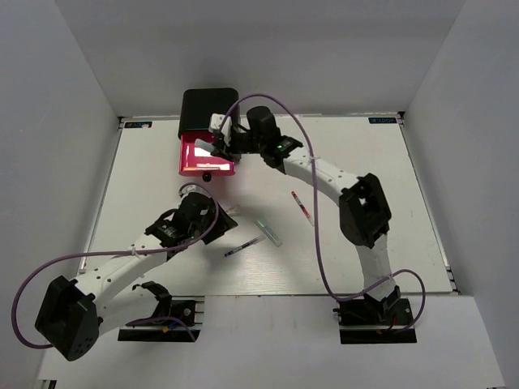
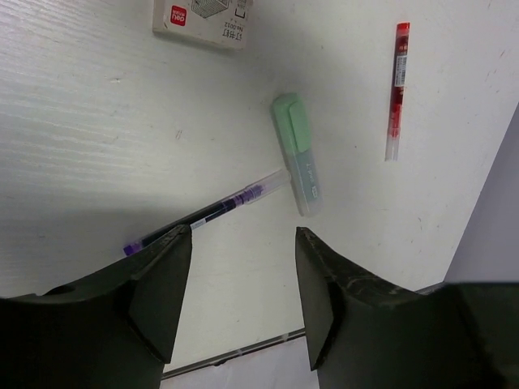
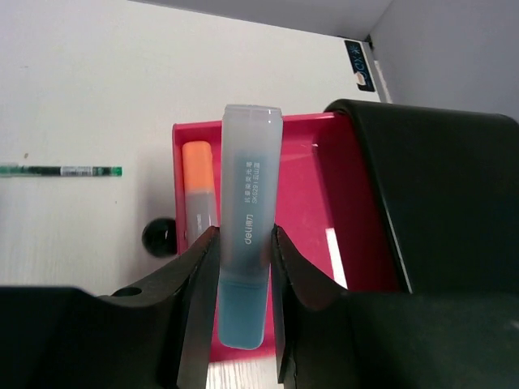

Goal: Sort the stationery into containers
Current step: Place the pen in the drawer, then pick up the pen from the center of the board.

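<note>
My right gripper [image 3: 243,231] is shut on a blue marker [image 3: 247,186] with a frosted cap and holds it above the open pink-red drawer [image 3: 357,203] of the black box [image 3: 446,194]. An orange-capped marker [image 3: 199,190] lies in that drawer. In the top view the right gripper [image 1: 219,139] is over the drawer [image 1: 195,158]. My left gripper [image 2: 243,235] is open and empty above the table. Ahead of it lie a pale green marker [image 2: 297,154], a thin dark-and-white pen [image 2: 209,213] and a small white box of staples.
A red pen [image 2: 396,89] lies right of the green marker, also seen in the top view [image 1: 302,207]. A green pen [image 3: 61,171] lies on the table in front of the drawer. The drawer's black knob [image 3: 160,237] faces the arms. Grey walls enclose the white table [image 1: 365,162].
</note>
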You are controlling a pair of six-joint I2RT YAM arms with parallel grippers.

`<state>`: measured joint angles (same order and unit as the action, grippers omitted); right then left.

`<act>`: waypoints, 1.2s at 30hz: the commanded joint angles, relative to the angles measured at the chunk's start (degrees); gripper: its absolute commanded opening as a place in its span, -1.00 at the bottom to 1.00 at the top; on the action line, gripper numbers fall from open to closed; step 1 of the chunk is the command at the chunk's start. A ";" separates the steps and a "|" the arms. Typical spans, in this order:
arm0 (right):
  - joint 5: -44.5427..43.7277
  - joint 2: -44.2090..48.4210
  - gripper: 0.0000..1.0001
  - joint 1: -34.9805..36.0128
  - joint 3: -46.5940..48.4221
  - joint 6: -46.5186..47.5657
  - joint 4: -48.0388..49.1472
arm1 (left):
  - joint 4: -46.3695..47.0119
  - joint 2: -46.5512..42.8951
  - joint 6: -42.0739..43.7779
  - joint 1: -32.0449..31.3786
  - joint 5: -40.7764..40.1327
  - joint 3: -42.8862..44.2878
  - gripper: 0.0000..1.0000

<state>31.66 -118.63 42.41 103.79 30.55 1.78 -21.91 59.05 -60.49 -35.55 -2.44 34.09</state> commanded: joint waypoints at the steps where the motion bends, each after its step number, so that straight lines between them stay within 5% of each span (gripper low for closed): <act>1: -1.34 -3.79 -0.82 0.92 8.42 -4.34 8.06 | 1.60 -0.51 -0.24 -0.74 0.32 0.72 0.29; 4: -3.26 -4.95 -0.11 0.74 9.95 -5.14 8.49 | 2.92 2.73 -0.24 -1.36 0.85 2.21 0.35; 10: -8.09 1.64 0.13 -0.83 3.20 -8.04 11.49 | 4.68 13.10 -0.24 -3.91 2.43 8.01 0.35; 17: -14.34 13.23 0.17 -5.93 -10.44 -11.73 11.32 | 3.47 23.92 -2.26 -6.55 1.91 15.47 0.22; 26: -14.87 33.95 0.11 -15.78 -40.98 -12.61 10.44 | -10.07 42.18 -5.77 -10.06 -0.81 33.92 0.17; 36: -13.73 45.94 0.11 -21.49 -56.05 -16.31 10.08 | -22.03 53.37 -5.25 -11.65 -1.34 45.28 0.17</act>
<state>17.06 -75.77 22.20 49.30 16.38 9.63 -38.22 112.79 -65.43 -46.72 -2.59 77.97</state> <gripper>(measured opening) 0.557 0.586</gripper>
